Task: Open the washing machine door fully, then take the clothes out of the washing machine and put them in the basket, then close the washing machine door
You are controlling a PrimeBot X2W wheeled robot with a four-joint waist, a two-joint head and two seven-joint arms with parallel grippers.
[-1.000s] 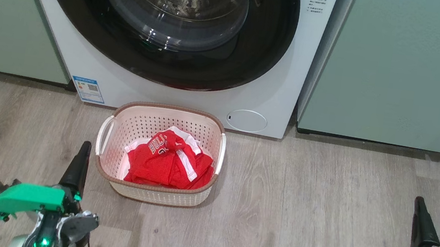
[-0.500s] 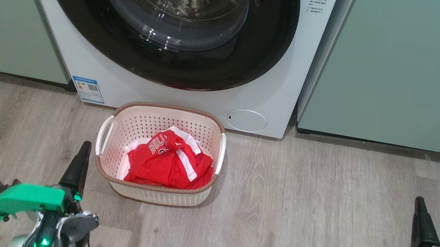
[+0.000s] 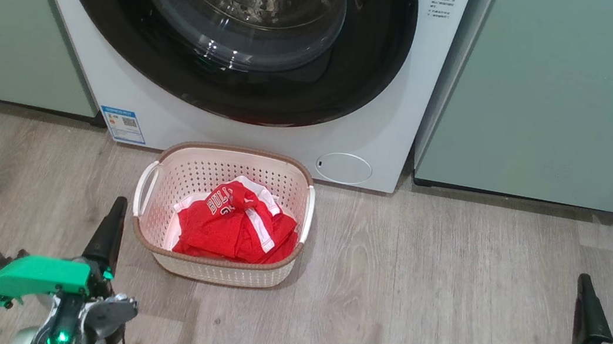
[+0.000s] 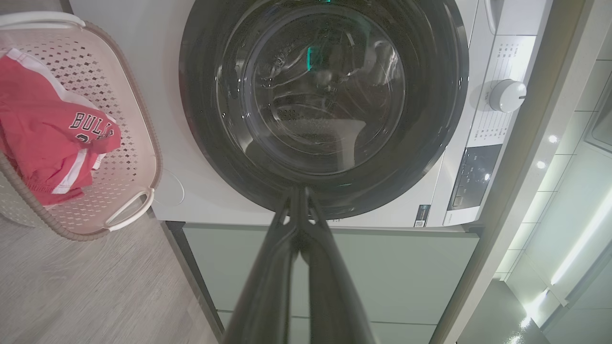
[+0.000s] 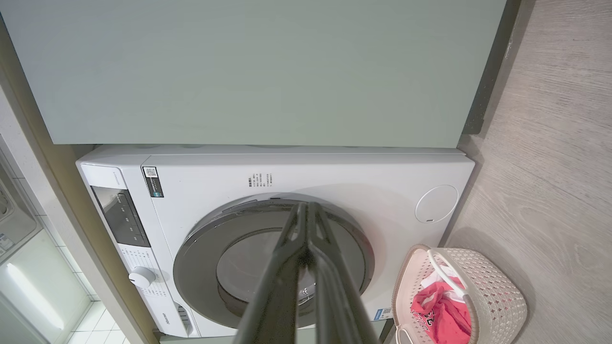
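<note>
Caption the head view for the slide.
Door shut, jerseys in basket before washer; left gripper and right gripper shut, empty.

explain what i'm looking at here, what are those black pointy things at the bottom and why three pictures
This is a wheeled robot with two arms. The head picture comes from a camera on its head, looking down at the floor. The dark pointed things at the bottom are its left gripper and right gripper, each two long fingers pressed shut, holding nothing. The other two pictures come from cameras on the wrists, looking along those fingers, so they seem tilted. Ahead stands a white washing machine with its round black door shut. Before it sits a cream basket holding red clothes.
</note>
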